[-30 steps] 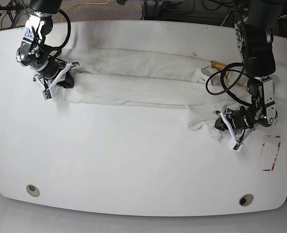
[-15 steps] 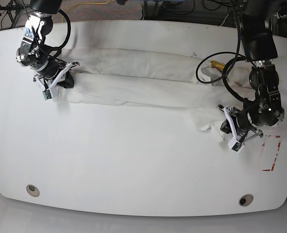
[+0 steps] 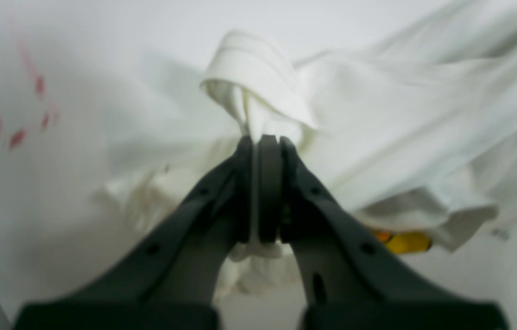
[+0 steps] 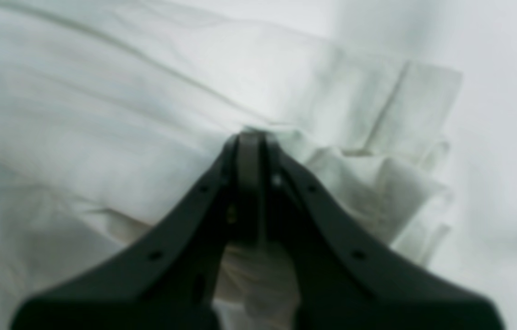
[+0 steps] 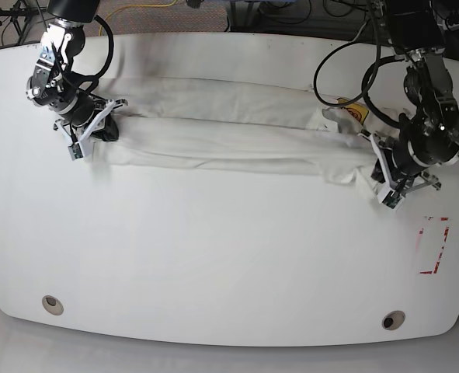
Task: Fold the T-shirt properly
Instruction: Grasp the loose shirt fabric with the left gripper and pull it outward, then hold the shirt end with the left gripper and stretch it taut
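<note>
Right, cream soft-cotton T-shirt with a yellow-orange rounded patch (image 5: 229,140) lies in a long, wrinkled band across the far half of the smooth white worktop (image 5: 213,256), both ends bunched. Black-and-white left tool (image 3: 263,142) is closed on a pinch of cream cloth, seen clearly in the left wrist view: fabric runs up between the fingertips and flops over in a soft loop above them. Patch is partly tucked under a fold, near that tool. Black-and-white right tool (image 4: 254,137) sits down in the cloth at the other end, its fingertips close together and touching fabric; can't tell whether anything is pinched, the tips are buried and blurry. Red dashed rectangular marking (image 5: 432,245) shows on the worktop, near the left tool's end of the shirt. Two round metal-rimmed holes (image 5: 394,320) sit by the near edge, well apart, one toward each corner.
</note>
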Tool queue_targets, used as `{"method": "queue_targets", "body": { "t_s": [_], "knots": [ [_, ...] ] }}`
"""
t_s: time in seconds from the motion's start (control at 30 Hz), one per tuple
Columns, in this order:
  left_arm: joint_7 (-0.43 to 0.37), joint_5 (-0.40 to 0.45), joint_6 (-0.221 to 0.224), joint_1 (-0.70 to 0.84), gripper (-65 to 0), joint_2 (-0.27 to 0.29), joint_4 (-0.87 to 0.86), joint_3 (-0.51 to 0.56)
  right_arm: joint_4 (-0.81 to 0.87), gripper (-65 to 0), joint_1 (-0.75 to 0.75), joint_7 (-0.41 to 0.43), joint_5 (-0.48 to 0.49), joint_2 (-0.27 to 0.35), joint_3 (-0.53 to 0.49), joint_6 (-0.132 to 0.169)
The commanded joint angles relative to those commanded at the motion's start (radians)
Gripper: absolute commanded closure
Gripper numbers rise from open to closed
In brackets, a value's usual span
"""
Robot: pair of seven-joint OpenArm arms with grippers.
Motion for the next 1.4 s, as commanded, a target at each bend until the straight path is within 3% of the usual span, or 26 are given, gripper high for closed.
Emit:
{"method": "queue_targets", "body": {
  "t_s": [0.3, 0.47, 0.67, 0.73, 0.87, 1.1, 1.23, 1.4],
  "knots": [
    [0.0, 0.002, 0.0, 0.064, -1.4, -0.002, -0.021, -0.124, 0.0, -2.7, 0.0, 0.0, 0.0, -0.005, 0.0, 0.0],
    [0.0, 0.003, 0.0, 0.069, -15.6, -0.014, -0.064, -0.146, 0.0, -2.7, 0.0, 0.0, 0.0, -0.005, 0.0, 0.0],
    [0.0, 0.0, 0.0, 0.061, -37.4, -0.015, -0.104, -0.256, 0.0, -2.7, 0.0, 0.0, 0.0, -0.005, 0.0, 0.0],
    [0.0, -0.003, 0.0, 0.054, -39.4, -0.015, -0.106, -0.287, 0.0, -2.7, 0.0, 0.0, 0.0, -0.005, 0.0, 0.0],
    [0.018, -0.071, 0.0, 0.014, -39.4, -0.018, -0.104, -0.339, 0.0, -2.7, 0.0, 0.0, 0.0, -0.005, 0.0, 0.0],
    [0.175, -0.351, 0.0, -0.028, -38.9, -0.021, -0.106, -0.456, 0.0, -2.7, -0.002, 0.0, 0.0, -0.006, 0.0, 0.0],
    [0.194, -0.474, 0.0, -0.023, -36.5, -0.015, -0.104, -0.413, 0.0, -2.7, -0.003, 0.0, 0.0, -0.006, 0.0, 0.0],
    [0.194, -0.486, 0.0, 0.009, -31.0, -0.012, -0.107, -0.308, 0.0, -2.7, -0.003, 0.0, 0.002, -0.017, 0.0, 0.0]
  ]
}}
